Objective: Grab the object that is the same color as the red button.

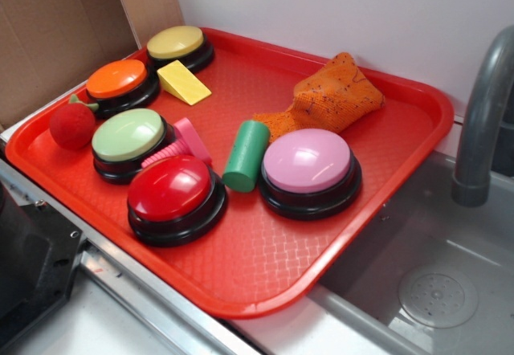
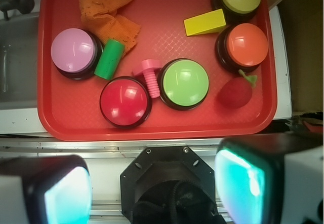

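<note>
Red tray [image 1: 385,210], unlabelled buttons, red button [image 1: 170,188], strawberry [image 1: 72,124]

red tray [image 1: 385,210] fills centre | red button [image 1: 171,188] at 7 o'clock, touching the pink ridged piece [image 1: 181,142] | fuzzy red strawberry [image 1: 72,124] at 9 o'clock (green stem up), beside green button [image 1: 128,136] | pink button [image 1: 307,162] near tray's sink-side edge, green cylinder [image 1: 246,156] against it | orange cloth [image 1: 329,98] at 1 o'clock
</note>
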Controlling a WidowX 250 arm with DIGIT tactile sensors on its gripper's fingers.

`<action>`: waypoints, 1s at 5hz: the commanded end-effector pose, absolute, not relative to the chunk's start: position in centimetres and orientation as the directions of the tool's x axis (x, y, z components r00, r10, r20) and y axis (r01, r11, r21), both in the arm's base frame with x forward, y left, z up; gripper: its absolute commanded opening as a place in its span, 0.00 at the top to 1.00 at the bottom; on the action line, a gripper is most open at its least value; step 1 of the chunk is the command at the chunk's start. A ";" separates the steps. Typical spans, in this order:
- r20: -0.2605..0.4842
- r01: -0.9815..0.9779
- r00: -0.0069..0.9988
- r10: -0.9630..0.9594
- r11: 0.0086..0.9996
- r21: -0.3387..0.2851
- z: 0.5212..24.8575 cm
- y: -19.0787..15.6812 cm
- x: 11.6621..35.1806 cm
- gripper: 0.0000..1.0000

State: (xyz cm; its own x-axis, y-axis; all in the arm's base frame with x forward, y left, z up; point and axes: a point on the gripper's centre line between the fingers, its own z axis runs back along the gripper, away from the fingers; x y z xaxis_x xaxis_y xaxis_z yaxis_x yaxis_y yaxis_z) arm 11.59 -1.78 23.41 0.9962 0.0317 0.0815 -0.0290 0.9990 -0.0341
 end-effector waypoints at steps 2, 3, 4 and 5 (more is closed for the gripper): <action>0.078 -0.166 0.982 0.174 0.981 -0.101 22.7 1.5 13.2 0.00; 0.085 -0.282 0.953 0.292 0.952 -0.116 21.1 3.9 14.2 0.00; 0.081 -0.399 0.908 0.411 0.908 -0.131 18.9 6.5 15.1 0.00; 0.087 -0.536 0.831 0.549 0.833 -0.134 16.8 8.7 15.4 0.00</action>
